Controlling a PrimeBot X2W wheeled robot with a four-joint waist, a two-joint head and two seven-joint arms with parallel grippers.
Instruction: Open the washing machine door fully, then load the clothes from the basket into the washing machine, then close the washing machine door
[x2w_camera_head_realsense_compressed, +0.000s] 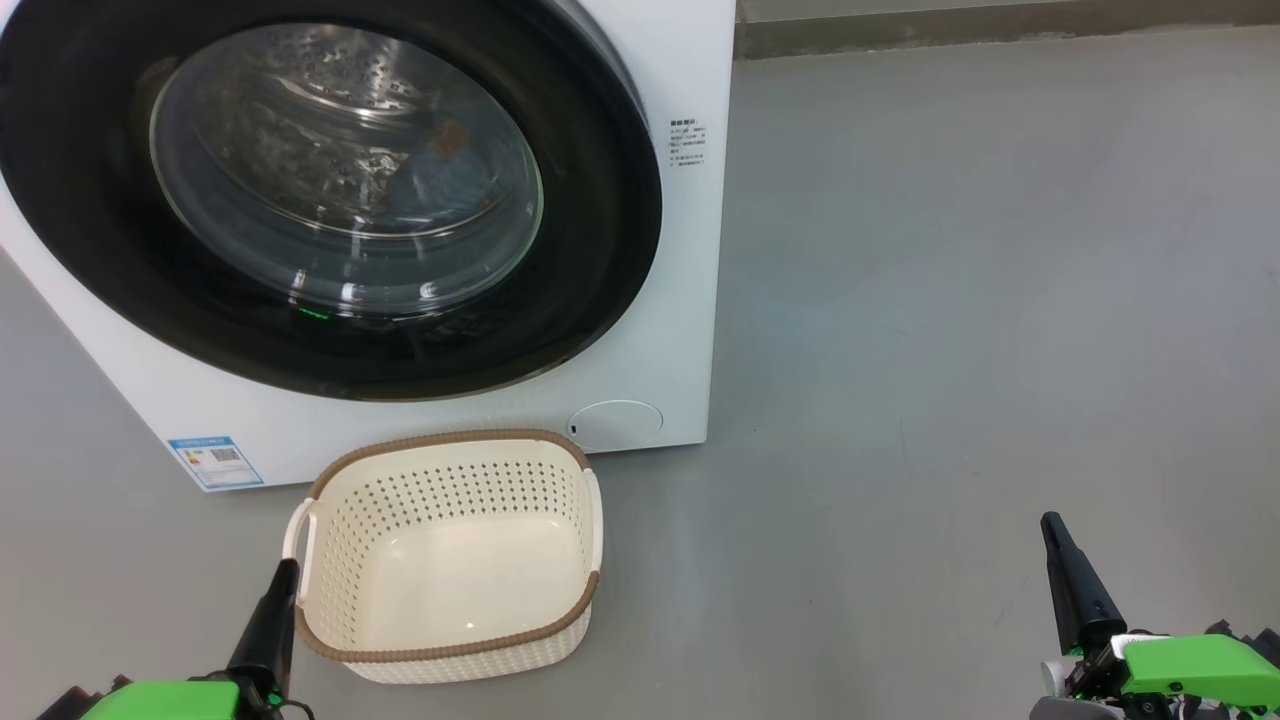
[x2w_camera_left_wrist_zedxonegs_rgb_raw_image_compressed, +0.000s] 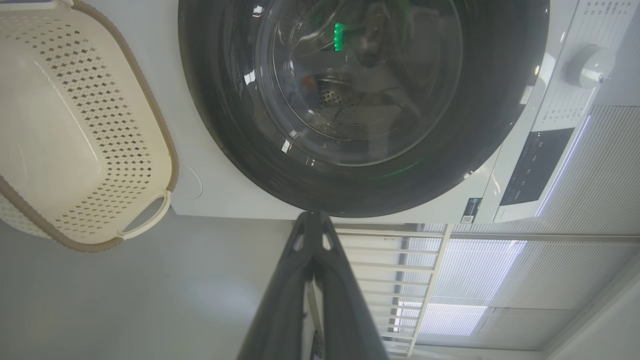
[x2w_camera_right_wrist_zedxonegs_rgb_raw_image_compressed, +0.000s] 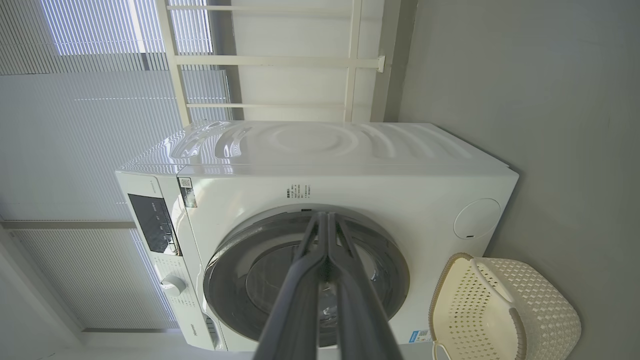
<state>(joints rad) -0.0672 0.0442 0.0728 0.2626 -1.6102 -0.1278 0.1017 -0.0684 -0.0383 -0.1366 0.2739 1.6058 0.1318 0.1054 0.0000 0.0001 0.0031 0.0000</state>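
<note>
The washing machine stands with its black-rimmed glass door shut flat against the front. Through the glass, light blue clothes with an orange-brown patch lie in the steel drum. The cream basket sits on the floor before the machine, with nothing in it. My left gripper is shut, just left of the basket's left handle. My right gripper is shut, far right over the bare floor. In the left wrist view my shut gripper points at the door's rim. In the right wrist view my shut gripper points at the door.
A round white service flap and a blue label sit low on the machine's front. The control panel and a dial are on its top strip. Grey floor stretches to the right. A white railing stands behind.
</note>
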